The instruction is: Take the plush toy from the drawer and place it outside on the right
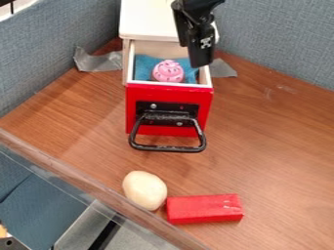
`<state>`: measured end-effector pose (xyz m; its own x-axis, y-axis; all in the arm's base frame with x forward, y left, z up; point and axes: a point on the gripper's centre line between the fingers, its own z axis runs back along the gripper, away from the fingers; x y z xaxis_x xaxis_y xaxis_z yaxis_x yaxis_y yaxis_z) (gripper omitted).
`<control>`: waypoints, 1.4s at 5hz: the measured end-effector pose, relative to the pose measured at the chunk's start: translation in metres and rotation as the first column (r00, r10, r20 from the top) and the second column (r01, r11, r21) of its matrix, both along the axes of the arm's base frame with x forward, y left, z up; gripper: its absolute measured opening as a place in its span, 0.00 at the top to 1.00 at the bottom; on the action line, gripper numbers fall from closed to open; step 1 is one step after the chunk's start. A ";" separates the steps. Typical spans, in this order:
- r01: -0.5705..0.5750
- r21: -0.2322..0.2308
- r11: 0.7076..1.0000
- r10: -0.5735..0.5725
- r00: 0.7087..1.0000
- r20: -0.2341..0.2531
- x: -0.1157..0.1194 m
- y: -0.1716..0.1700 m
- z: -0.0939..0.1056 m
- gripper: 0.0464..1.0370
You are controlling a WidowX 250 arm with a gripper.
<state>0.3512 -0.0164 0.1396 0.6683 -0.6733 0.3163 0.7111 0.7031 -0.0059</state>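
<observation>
Where the drawer [135, 90] is pulled open, one plush toy [168, 71], round, pink and dotted with darker marks, is seen inside it. The toy is set on one blue cloth [145, 63], by which much of the drawer's floor is covered. The drawer's red front is fitted with one black handle [167, 148], shaped as a loop and held out toward the bottom of the view. Above the right side of the drawer, one black tool [201, 60] is pointed downward, a little to the right of the toy. Whether the tool is wide or narrow cannot be told; nothing is seen to be held by it. Behind the opening, the one white cabinet top [147, 20] is partly hidden by the arm. Two pieces of grey tape are placed on the counter [274, 141], one [98, 61] to the left of the cabinet and one [223, 69] to the right. Below the handle, two loose things are laid out: one pale, rounded lump [145, 190] and, just beside it to the right, one red block [204, 209]. The counter is bordered by two blue-grey panels, one [52, 58] on the left and one [281, 39] on the right.
</observation>
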 end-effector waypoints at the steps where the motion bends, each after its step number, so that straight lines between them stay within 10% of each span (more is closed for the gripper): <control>1: -0.047 0.007 0.999 0.047 0.999 0.004 0.010 0.015 -0.001 0.04; 7: -0.084 0.095 0.992 0.087 0.996 -0.031 0.009 0.036 -0.028 0.04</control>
<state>0.3597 0.0197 0.1121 0.7344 -0.6385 0.2302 0.6487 0.7601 0.0385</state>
